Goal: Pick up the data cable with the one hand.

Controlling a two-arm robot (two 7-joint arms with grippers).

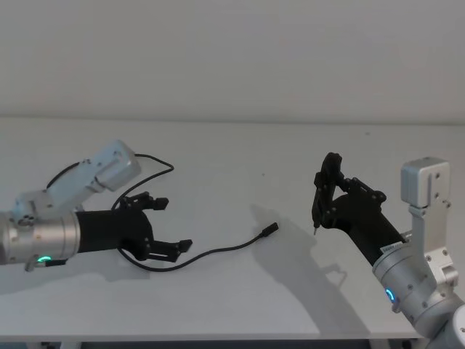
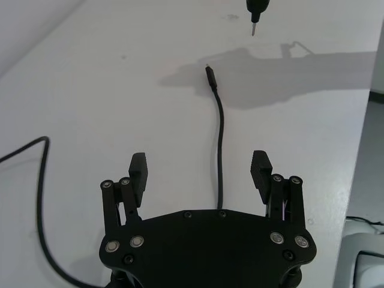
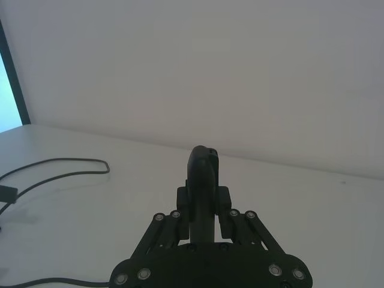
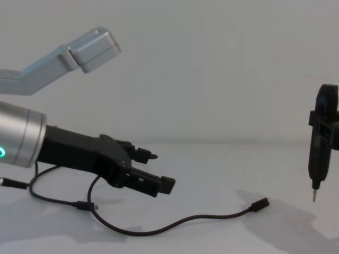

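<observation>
your left gripper point(image 1: 173, 224), lower left, spread wide astride the data cable point(image 1: 225, 249); right gripper point(image 1: 330, 190) clamps pen tool point(image 1: 317, 209).

Data cable point(image 2: 219, 132) visible beneath left hand point(image 2: 199, 161); tool point(image 2: 258, 5) cropped at edge.

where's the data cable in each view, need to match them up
Head view: the data cable lies low centre, under the open left gripper.
Left wrist view: cable runs out between the fingers toward the pen-like tool's tip.
Right wrist view: cable loop on the table beside the tool.
Chest view: cable curves along the bottom.
Shared landmark: the tool in the right gripper.
</observation>
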